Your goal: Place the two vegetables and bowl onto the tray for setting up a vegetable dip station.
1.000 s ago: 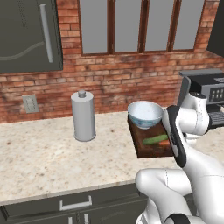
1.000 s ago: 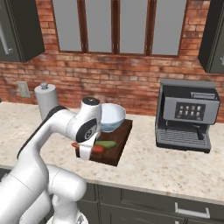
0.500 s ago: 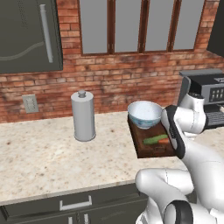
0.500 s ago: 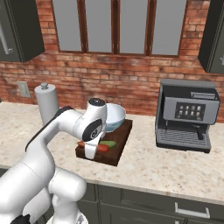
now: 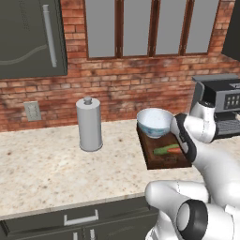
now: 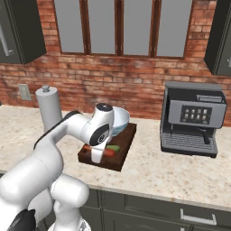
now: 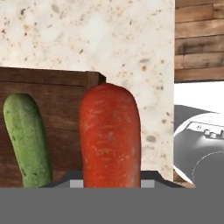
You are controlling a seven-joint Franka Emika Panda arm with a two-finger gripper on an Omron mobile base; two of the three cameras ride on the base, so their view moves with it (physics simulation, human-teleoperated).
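Observation:
The dark wooden tray [image 5: 151,151] [image 6: 116,159] lies on the counter, with the blue-patterned bowl [image 5: 153,123] [image 6: 119,122] standing on its far end. The green cucumber [image 5: 162,151] [image 6: 114,148] [image 7: 27,140] rests on the tray's near half. Right beside it is the orange-red carrot [image 5: 175,150] [image 6: 108,152] [image 7: 109,135], low over the tray. My gripper [image 6: 98,158] [image 7: 109,180] is shut on the carrot's end, with a dark fingertip on each side. In the hand view the carrot reaches past the tray rim [image 7: 48,78].
A tall grey canister [image 5: 89,124] [image 6: 48,108] stands on the counter left of the tray. A coffee machine [image 5: 221,101] [image 6: 193,118] sits to the right. The brick wall runs close behind the bowl. Bare speckled counter [image 5: 51,173] lies in front.
The hand has carried the carrot a short way across the tray toward the cucumber, and it now sits right beside it. Bowl, cucumber and tray have not moved.

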